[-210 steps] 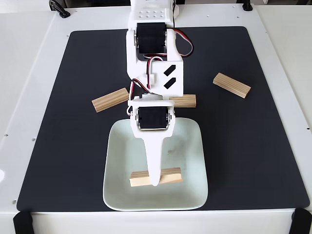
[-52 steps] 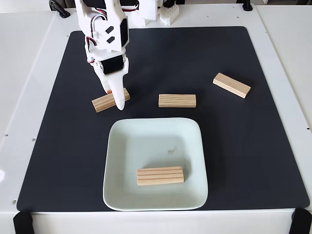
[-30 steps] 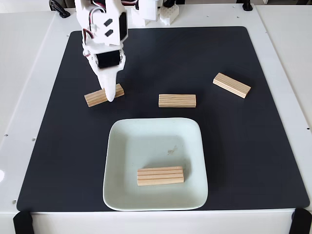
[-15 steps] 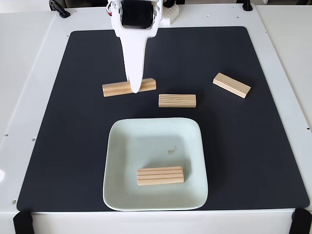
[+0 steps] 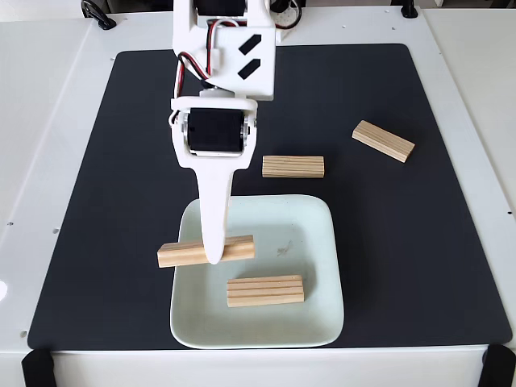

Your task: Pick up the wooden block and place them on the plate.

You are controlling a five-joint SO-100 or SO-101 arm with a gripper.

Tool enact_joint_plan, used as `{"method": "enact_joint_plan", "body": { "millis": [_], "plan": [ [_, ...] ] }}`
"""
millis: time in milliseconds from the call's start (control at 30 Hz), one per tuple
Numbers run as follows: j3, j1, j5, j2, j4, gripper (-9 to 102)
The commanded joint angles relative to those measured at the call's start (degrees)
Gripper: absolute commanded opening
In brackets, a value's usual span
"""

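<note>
From my fixed view I see a large matte black square mat [image 5: 387, 242] covering most of a white bench [image 5: 48, 97]. A black cable loop [image 5: 95, 14] sits at eleven o'clock; black corner clips [image 5: 39, 368] grip the bench's near edge at seven and five o'clock.

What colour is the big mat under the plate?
Black. The mat shows plainly in the fixed view, beneath the pale plate.

My finger [image 5: 214, 234] hides the middle of the wooden block [image 5: 181, 254] I carry; the picture's top edge cuts off my arm [image 5: 226, 48].
</note>
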Motion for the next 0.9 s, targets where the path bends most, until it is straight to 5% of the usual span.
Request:
{"method": "enact_joint_plan", "body": {
  "millis": [0, 867],
  "plan": [
    [-8.79, -1.85, 1.32, -2.29, -0.97, 0],
    [-11.78, -3.52, 1.23, -12.30, -6.59, -1]
  ]
}}
